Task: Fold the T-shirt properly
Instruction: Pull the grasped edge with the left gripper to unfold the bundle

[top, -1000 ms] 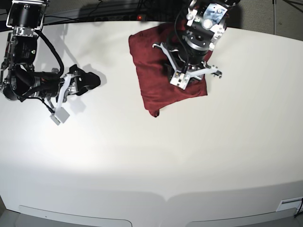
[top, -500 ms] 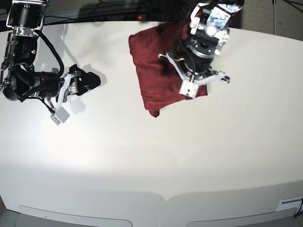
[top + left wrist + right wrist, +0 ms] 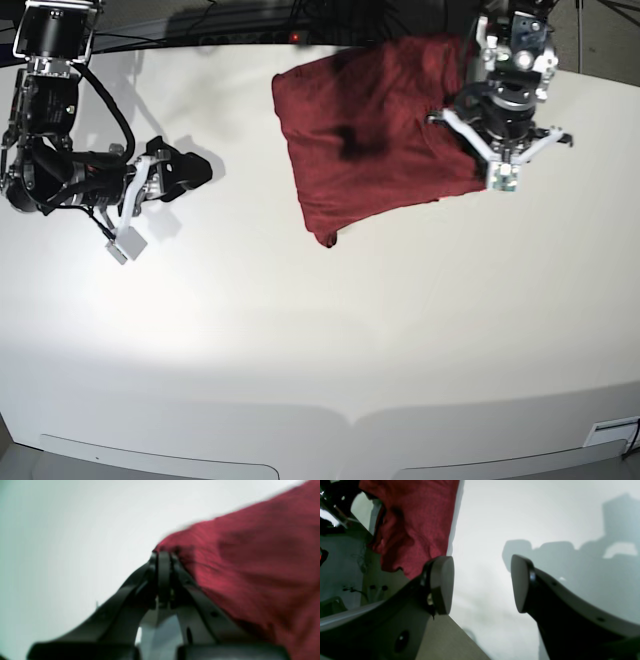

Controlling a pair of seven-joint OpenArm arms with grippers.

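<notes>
So here's where we're at: the T-shirt lies toward the far side of the white surface, bunched into a rough rectangle, with one little corner poking out toward us at the bottom. Our left gripper has its fingers pressed together right at the cloth's edge, pinching a fold of it as far as we can tell. The wrist view is blurry, but the red fabric runs straight up to the tips. In the base view that same gripper sits at the shirt's right-hand edge.

Our right gripper is well apart from the garment, parked off on the other side. Its fingers are spread with nothing between them, just bare surface and shadows.

Handling-wise, we reckon this thing is light, thin and totally floppy. It won't hold any shape on its own, and anything we lift is going to sag and drag the layers underneath along with it. It doesn't look slippery, so a pinch on a doubled edge or seam should hold fine. Fragile? Nah.

Best places to take hold, in our opinion: corners and hems, not the middle, since a mid-panel grab just makes a tent. One pinch alone will likely skew the fold, so we'd want the idle gripper on the opposite corner too.
</notes>
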